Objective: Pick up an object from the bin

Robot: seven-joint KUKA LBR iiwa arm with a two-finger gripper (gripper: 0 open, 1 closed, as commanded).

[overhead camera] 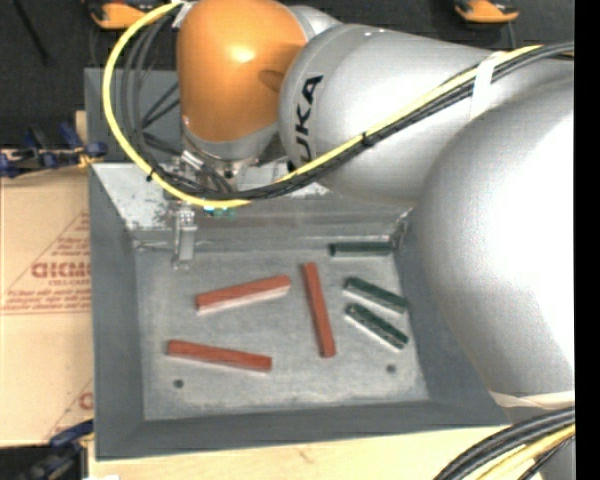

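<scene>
We've got the gripper (185, 240) at the bin's (115, 368) back-left corner, spread or closed we cannot tell, with the nearest red bar (243, 295) lying flat toward mid-floor, so we should line up across its narrow width before descending.
</scene>
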